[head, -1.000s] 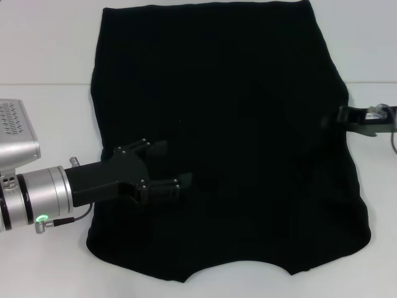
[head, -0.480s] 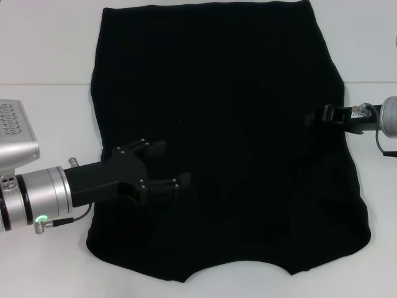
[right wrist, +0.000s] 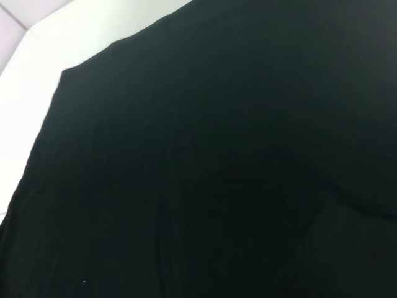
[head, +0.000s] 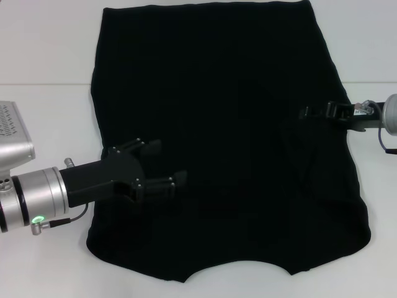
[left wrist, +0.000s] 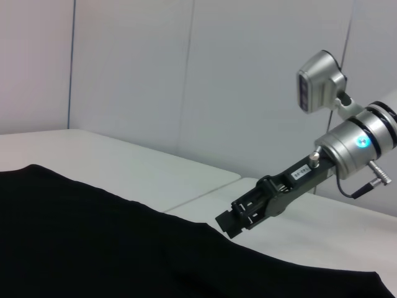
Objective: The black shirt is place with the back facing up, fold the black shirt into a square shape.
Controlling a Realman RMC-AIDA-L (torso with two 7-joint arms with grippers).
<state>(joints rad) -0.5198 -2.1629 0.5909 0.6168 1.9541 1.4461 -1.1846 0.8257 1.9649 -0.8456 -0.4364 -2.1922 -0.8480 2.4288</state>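
So the black shirt (head: 217, 136) is lying on the white tabletop (head: 43, 49), and honestly it looks partway done to me: no sleeves stick out either side in the head view, the outline is a tall rough rectangle with the scooped neckline at the near edge, so my guess is the sides are already tucked in. What's left, I'd say, is the lengthwise fold to bring it down to a square, since it's clearly longer than wide right now and the near corners are still a bit flared and wavy. The left gripper (head: 162, 166) sits over the near left part of the cloth with its fingers spread wide, holding nothing. The right gripper (head: 310, 113) reaches in from the right edge about halfway up the shirt; in the left wrist view it hovers just above the fabric edge, and its fingers are about half open and opening. The right wrist view is basically all black fabric.
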